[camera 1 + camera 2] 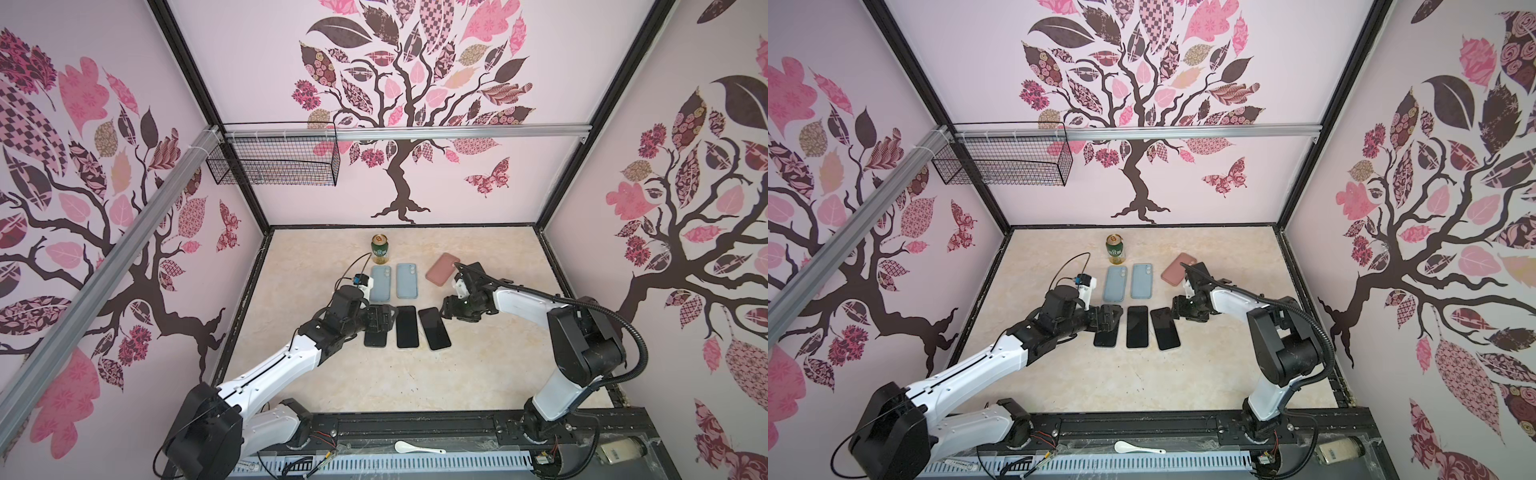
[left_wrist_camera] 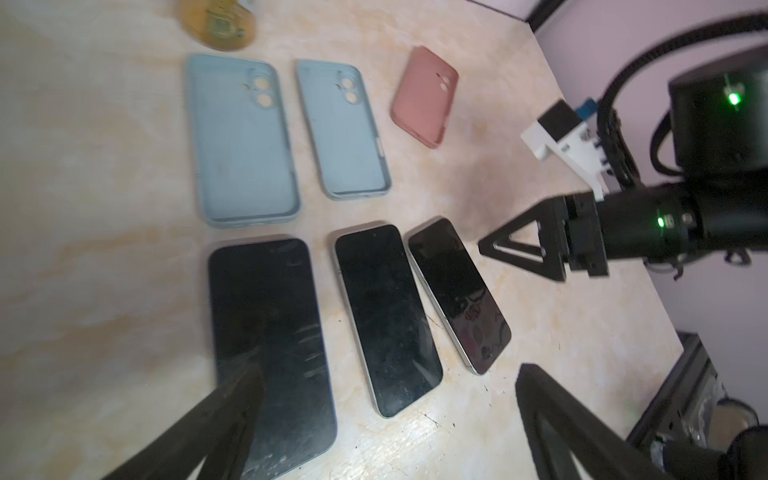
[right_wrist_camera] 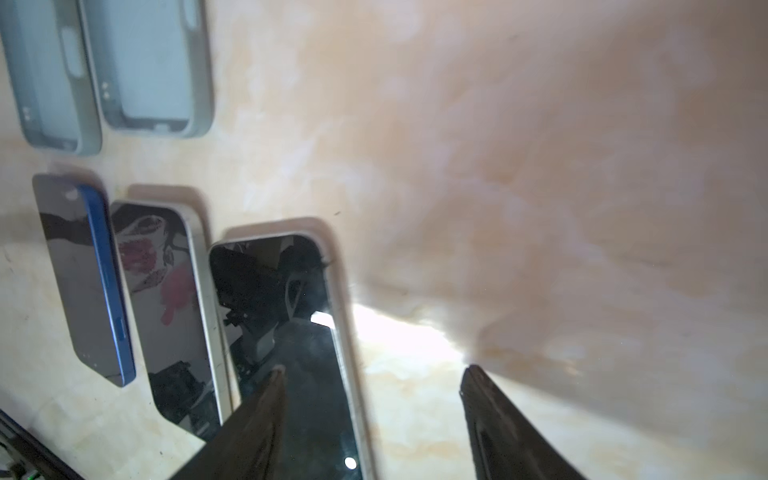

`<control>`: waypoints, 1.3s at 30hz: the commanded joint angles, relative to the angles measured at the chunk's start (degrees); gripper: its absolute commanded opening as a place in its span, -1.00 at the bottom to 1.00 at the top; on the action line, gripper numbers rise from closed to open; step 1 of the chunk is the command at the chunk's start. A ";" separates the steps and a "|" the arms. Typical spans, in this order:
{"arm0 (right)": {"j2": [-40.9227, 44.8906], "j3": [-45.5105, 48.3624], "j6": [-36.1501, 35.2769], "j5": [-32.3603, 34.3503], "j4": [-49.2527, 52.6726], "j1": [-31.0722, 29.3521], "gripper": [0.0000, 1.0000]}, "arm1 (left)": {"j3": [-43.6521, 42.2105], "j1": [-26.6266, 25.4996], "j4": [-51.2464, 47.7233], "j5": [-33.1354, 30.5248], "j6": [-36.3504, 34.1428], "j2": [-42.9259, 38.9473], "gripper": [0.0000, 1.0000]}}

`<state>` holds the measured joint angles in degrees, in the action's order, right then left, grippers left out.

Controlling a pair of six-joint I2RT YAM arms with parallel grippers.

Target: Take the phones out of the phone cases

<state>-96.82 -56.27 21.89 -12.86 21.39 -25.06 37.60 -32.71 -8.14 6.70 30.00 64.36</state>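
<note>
Taking the far wall as 12 o'clock in the top views, three phones lie screen up in a row on the table [image 1: 374, 382]. The right phone [image 3: 291, 316] lies flat and a little turned. The right gripper [image 3: 372, 369] stands low over its 3 o'clock edge with the fingers spread apart and holds nothing: one fingertip [image 3: 274, 376] is over the screen, the other over bare table. The pink case [image 1: 442, 269] lies at 12 o'clock from this gripper, apart from the phone.

The left gripper [image 1: 380, 320] is wide open and grips nothing; it hangs over the 12 o'clock half of the left phone [image 2: 270, 324]. The middle phone [image 2: 386, 316] lies between, close to both neighbours.

Two blue cases [image 1: 380, 283] lie just at 12 o'clock of the left and middle phones, and a can [image 1: 379, 249] stands behind them. The table is bare at 6 o'clock of the row up to the front rail, and at 3 o'clock of the right phone toward the side wall.
</note>
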 commanded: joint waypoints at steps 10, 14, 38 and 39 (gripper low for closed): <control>-2.09 -3.54 1.18 13.91 4.49 -11.87 0.92 | -15.13 2.04 8.05 3.78 10.05 -12.71 0.97; -3.39 -4.46 0.97 14.82 5.39 -12.42 0.91 | -16.82 2.07 7.36 4.11 10.53 -13.56 0.96; -10.16 -8.27 3.36 18.58 9.85 -14.75 0.61 | -10.03 -2.18 3.31 1.89 1.13 -6.65 0.96; -10.29 -8.27 3.77 18.58 9.94 -14.71 0.58 | -9.77 -2.65 3.33 1.51 1.11 -6.21 0.97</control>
<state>-104.53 -63.81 23.38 4.82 28.60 -39.59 25.36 -34.13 -4.40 9.96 33.76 57.56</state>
